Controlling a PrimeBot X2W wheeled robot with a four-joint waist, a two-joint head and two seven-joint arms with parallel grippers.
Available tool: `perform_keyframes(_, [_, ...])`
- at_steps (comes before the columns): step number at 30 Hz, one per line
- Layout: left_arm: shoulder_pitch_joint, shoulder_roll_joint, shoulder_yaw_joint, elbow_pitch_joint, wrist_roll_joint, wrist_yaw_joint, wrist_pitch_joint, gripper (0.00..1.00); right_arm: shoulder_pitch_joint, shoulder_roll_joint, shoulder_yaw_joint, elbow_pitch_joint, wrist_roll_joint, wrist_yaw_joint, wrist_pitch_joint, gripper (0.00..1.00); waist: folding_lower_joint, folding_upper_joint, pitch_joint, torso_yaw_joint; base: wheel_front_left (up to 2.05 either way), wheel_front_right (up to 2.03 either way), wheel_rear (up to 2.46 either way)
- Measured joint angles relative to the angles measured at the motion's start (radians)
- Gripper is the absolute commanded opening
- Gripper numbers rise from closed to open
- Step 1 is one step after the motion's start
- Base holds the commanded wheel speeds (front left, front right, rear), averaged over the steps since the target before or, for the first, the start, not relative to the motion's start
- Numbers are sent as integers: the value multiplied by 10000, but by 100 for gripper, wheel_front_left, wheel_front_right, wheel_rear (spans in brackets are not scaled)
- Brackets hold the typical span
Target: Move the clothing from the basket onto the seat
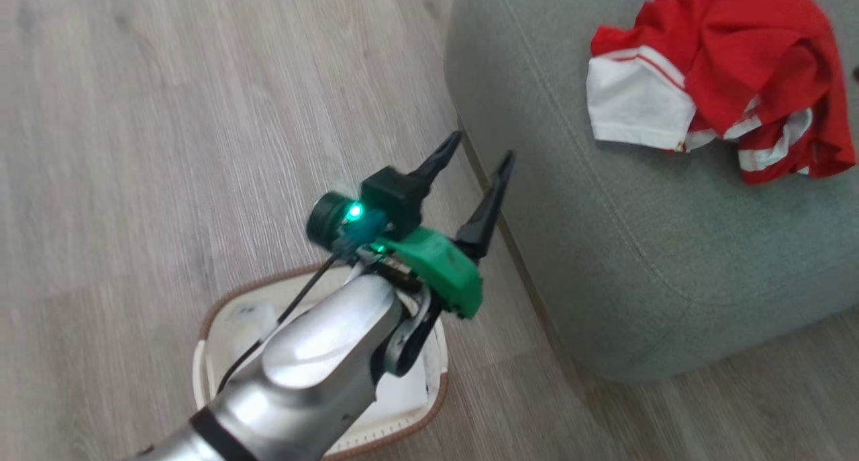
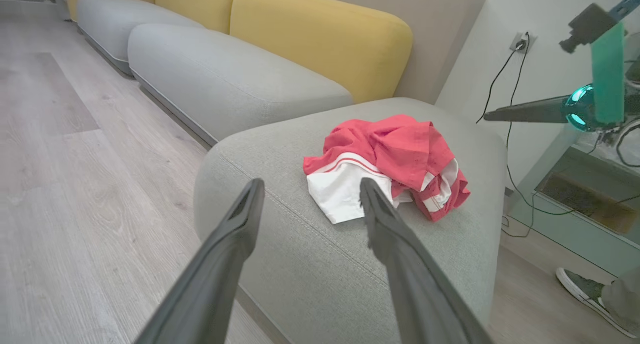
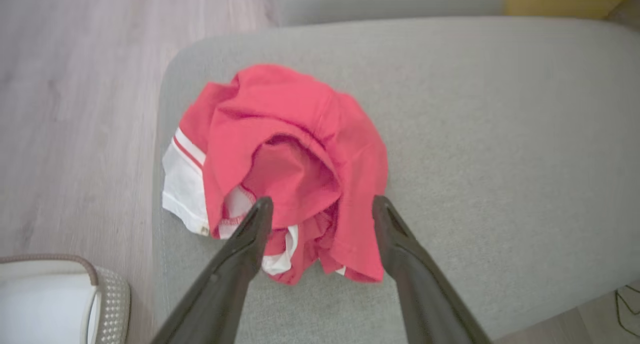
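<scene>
Well, the clothing (image 1: 738, 58) lies heaped on the seat (image 1: 604, 260), well apart from the basket (image 1: 213, 317), whose visible inside looks bare, so I judge the job not yet done. My left tool (image 1: 483, 145) and right tool (image 3: 322, 201) both stand wide open, holding nothing

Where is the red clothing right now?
In the head view, the clothing lies upper right on the seat, apart from the basket on the floor.

Much of the basket (image 1: 228, 327) is hidden by the left forearm (image 1: 315, 353), and its near side is cut off by the bottom edge. In the left wrist view, a person's shoe (image 2: 582, 286) is cut off at the right edge.
</scene>
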Motion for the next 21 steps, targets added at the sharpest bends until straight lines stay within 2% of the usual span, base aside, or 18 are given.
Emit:
perform_keyframes(9, [1343,543,1118,-974,405,15,0,100,-15,-581,92,-849,-81,0,-2502,100,0,0,-834,430,0,0,0])
perform_keyframes(11, [1618,683,1354,-1218,508,84,-2,100,-8,-704,-8,-1174,-136,0,-3440,100,0,0,-955,587,0,0,0])
perform_keyframes(14, [1911,872,1691,-1584,825,169,-2,100,40,-928,-284,-1536,-512,0,-3917,100,0,0,-1075,835,0,0,0])
perform_keyframes(17, [2167,993,2117,-2065,1158,276,0,100,576,-1001,-1170,-1910,-780,-2,-3956,100,0,0,-1146,1082,0,0,0])
perform_keyframes(21, [2607,1081,2539,-2472,1404,378,-2,100,1668,-961,-3246,-2428,-1555,0,-3969,100,0,0,-1191,1351,0,0,0])
